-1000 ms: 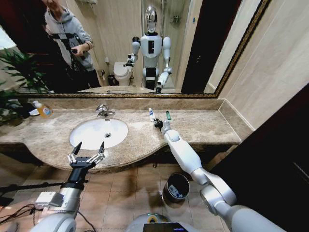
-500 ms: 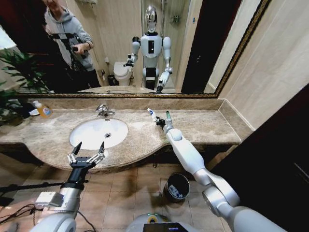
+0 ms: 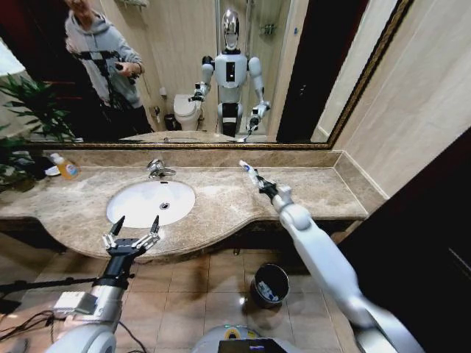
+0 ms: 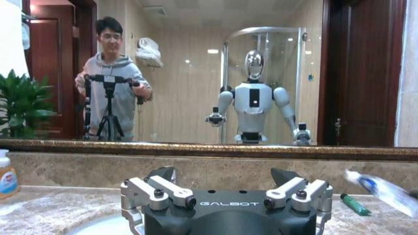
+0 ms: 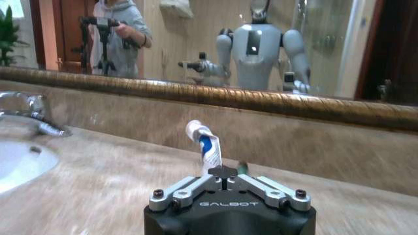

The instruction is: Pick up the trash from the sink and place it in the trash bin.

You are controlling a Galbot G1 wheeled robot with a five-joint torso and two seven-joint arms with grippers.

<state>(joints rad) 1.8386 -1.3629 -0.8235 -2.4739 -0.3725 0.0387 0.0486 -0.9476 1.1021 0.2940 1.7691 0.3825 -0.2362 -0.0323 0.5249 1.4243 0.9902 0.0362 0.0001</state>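
My right gripper (image 3: 259,184) is shut on a small white tube with blue marks (image 3: 249,173) and holds it in the air above the right part of the counter. The right wrist view shows that tube (image 5: 207,147) sticking up from the shut fingertips (image 5: 222,172). A green tube (image 4: 355,204) lies on the counter by the back wall. The white oval sink (image 3: 125,209) looks bare inside. In front of the sink, over the counter's edge, my left gripper (image 3: 132,234) is open and empty. The dark trash bin (image 3: 268,285) stands on the floor below the counter.
A chrome faucet (image 3: 157,169) stands behind the sink, with an amber soap bottle (image 3: 68,168) at the far left. A wide mirror covers the back wall. The brown marble counter (image 3: 316,193) ends at a wall on the right. Tiled floor surrounds the bin.
My right arm has lifted the white tube off the counter and swung it up and to the right. The left gripper has stayed where it was.
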